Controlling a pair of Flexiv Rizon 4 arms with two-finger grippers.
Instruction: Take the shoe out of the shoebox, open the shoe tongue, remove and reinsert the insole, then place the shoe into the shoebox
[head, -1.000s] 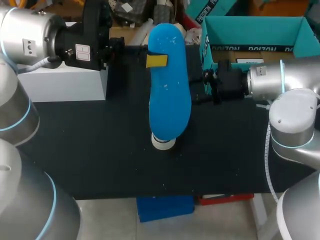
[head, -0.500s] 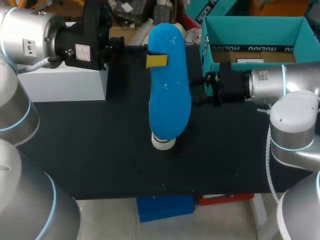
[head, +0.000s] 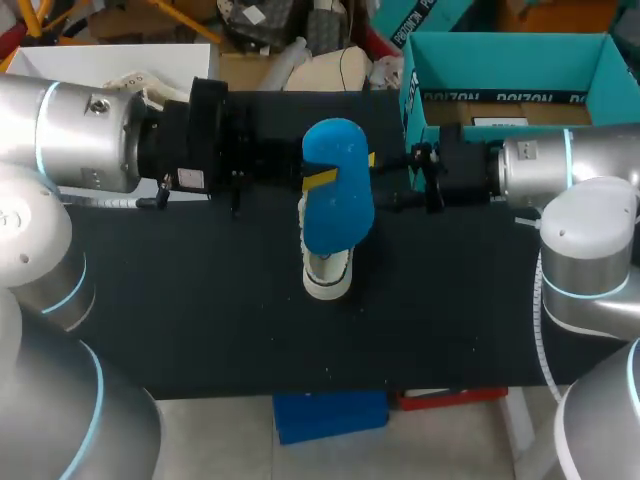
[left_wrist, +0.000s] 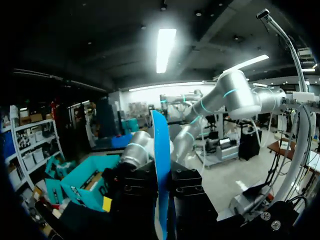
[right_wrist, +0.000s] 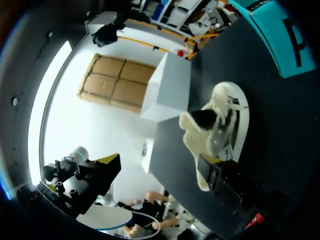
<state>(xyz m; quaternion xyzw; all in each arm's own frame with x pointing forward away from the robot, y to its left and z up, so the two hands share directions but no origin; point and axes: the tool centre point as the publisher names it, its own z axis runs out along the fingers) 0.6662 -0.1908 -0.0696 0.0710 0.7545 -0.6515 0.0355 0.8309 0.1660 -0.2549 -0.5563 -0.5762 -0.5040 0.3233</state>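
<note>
1. The black bench (head: 200, 300) has free surface along its near edge and on our left side. At the far right stands the open teal cardboard shoebox (head: 505, 42), and at the far left a white box (head: 60, 60).
2. The white shoe (head: 328, 275) stands on the middle of the bench, apart from the shoebox.
3. Our left pincer (head: 344, 168) is closed on the flat blue foam insole (head: 338, 210), with one finger on each face. In the head view the insole lies over the shoe.
4. Our right pincer (head: 400, 182) is between the shoe and the shoebox. It is open.
</note>
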